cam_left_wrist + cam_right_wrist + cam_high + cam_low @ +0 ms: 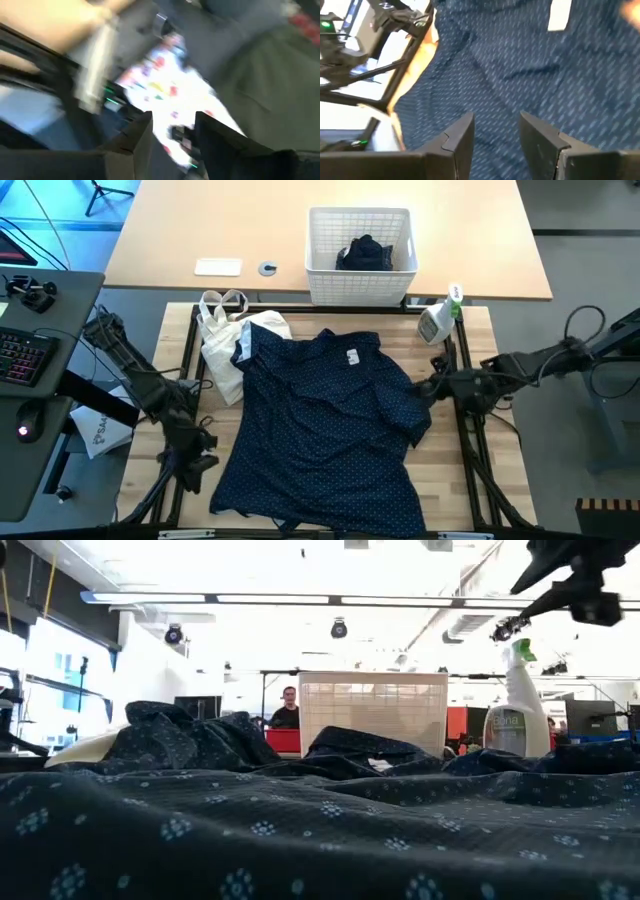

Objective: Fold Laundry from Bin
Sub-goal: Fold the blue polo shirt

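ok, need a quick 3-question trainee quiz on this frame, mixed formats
1. True or false: the bin is empty.
2. Multiple choice: what lies spread across the table? A) plaid shirt B) navy dotted shirt C) towel
3. Fill in: the spray bottle stands near the table's far edge, on the ___ arm's side.

Key:
1. False; a dark garment sits in it.
2. B; its collar points toward the bin, and the cream cloth bag lies at its edge.
3. Right.

Both the left end effector and the right end effector are open, holding nothing.
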